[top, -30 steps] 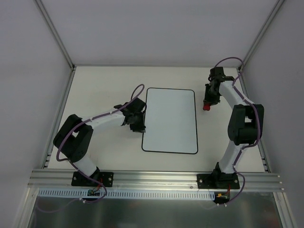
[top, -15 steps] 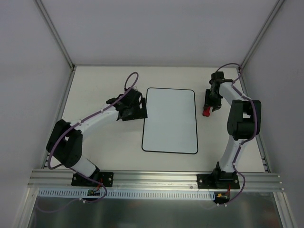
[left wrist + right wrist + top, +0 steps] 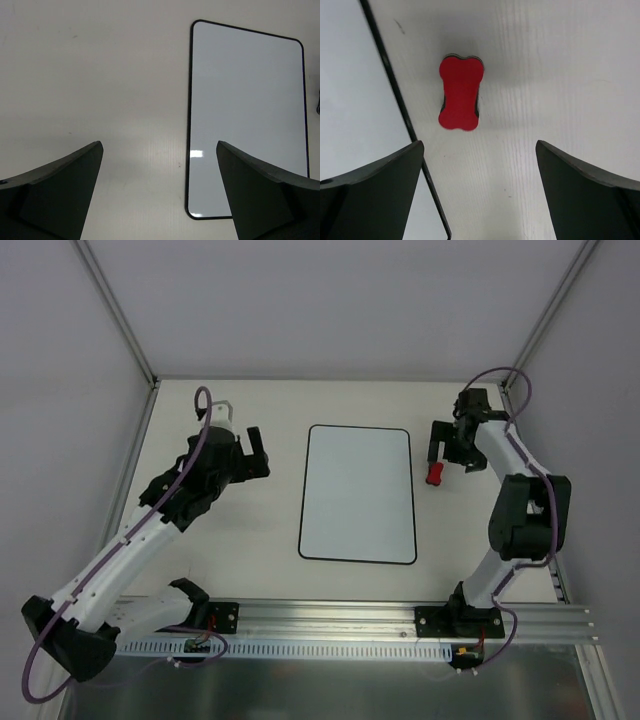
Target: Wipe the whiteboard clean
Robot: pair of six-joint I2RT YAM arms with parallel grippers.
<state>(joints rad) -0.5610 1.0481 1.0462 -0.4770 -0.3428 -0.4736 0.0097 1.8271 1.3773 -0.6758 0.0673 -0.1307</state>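
Pale tabletop [image 3: 230,540], blank whiteboard [image 3: 358,494] flat between two arms.
We see left gripper [image 3: 159,145] and right gripper [image 3: 480,145] spread wide, eraser [image 3: 460,93] lying loose; a finger hides one board corner.

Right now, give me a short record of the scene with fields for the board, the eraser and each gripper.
whiteboard: lies flat on the table, surface blank, no writing visible
eraser: red, lies on the table just right of the whiteboard, clear of its rim
left gripper: open, empty, raised over the table left of the whiteboard
right gripper: open, empty, over the table near the eraser, not holding it
contact: neither gripper touches the whiteboard or the eraser
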